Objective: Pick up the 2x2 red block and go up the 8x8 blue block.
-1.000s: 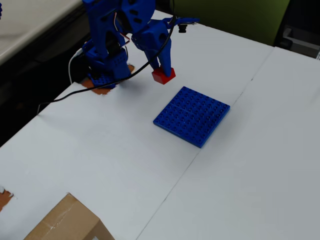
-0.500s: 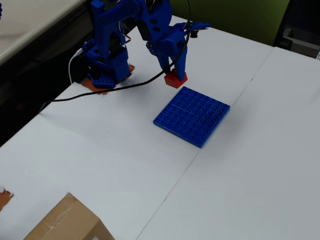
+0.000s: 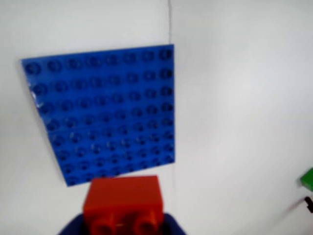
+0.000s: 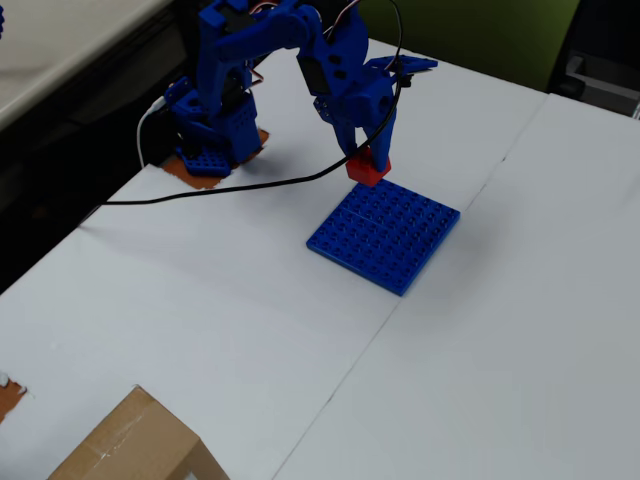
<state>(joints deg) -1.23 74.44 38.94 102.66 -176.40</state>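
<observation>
The 2x2 red block [image 3: 122, 203] is smooth, slightly glossy moulded plastic, and the 8x8 blue block [image 4: 385, 231] is plastic of the same kind, its studded face catching faint highlights in the wrist view. The gripper [image 4: 367, 160] and the arm [image 4: 250, 60] look like matt blue plastic, with a smooth black rubber-like cable [image 4: 230, 188] trailing from them. The table [image 4: 500, 350] is covered in matt white sheet, paper-like or board, and a box [image 4: 135, 445] of matt brown cardboard sits on it.
</observation>
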